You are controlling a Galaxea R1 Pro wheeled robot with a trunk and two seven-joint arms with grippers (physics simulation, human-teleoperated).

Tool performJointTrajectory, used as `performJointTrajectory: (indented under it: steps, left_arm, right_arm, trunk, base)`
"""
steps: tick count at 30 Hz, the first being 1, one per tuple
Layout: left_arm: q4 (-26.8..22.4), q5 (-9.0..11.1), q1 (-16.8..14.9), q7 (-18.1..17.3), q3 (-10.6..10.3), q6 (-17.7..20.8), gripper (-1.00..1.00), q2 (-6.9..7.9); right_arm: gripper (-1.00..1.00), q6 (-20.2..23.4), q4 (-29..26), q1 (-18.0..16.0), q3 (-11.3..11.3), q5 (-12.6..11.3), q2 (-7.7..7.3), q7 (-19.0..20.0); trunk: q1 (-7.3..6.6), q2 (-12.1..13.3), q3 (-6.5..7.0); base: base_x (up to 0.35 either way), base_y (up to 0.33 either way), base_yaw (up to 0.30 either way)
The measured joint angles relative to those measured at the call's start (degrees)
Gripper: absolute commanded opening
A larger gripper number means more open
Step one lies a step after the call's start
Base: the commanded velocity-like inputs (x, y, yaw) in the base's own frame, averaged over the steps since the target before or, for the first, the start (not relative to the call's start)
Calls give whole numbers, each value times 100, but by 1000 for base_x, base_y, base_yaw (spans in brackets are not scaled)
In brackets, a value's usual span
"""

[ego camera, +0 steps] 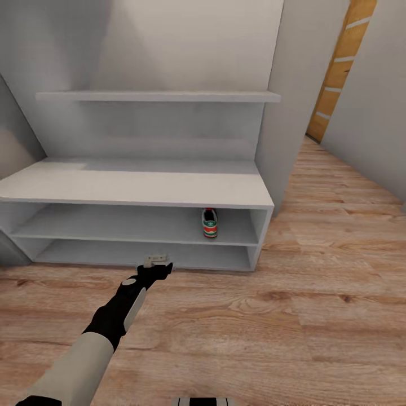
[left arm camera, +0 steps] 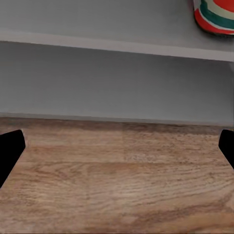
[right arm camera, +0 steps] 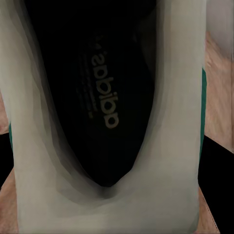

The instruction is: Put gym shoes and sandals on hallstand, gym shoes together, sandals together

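Wood-plank corridor floor (ego camera: 316,316) fronted the hallstand (ego camera: 135,189); one gym shoe (ego camera: 210,223) sat on its middle shelf. Left tool (ego camera: 157,261) hovered spread, empty. Right tool held the second gym shoe (right arm camera: 107,117) (grip state indeterminate). Next: place it beside the first.

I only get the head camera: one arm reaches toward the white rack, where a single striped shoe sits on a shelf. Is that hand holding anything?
Observer: No. In the left wrist view the left gripper is open, with its fingers wide apart and only wood floor between them.
Operator: What is the other arm doing?
Observer: The right wrist view looks straight into a second gym shoe, very close to the camera. Its dark insole carries a printed logo.
Operator: So it's carrying that one?
Observer: It seems so. The black fingertips of the right gripper flank the shoe's cream sides.
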Motion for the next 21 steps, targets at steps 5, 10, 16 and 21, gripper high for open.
performJointTrajectory:
  steps: [5, 10, 16, 21]
  left_arm:
    - [-1, 1, 1, 5, 4, 2, 100, 1]
    - [-2, 1, 1, 7, 3, 2, 100, 1]
    - [-2, 1, 0, 8, 2, 2, 100, 1]
    - [-1, 1, -1, 9, 0, 9, 100, 1]
  right_arm:
    - [-100, 1, -130, 0, -2, -10, 1, 0]
    - [-100, 1, -138, 0, 0, -10, 1, 0]
    - [-100, 1, -138, 0, 0, -10, 1, 0]
    - [-100, 1, -139, 0, 0, -11, 0, 0]
  trunk:
    - [-1, 0, 0]
    - [-1, 0, 0]
    - [-1, 0, 0]
    - [1, 0, 0]
  base:
    - [-19, 310, 0]
    - [-1, 314, 0]
    - [-4, 314, 0]
    - [-139, 283, 0]
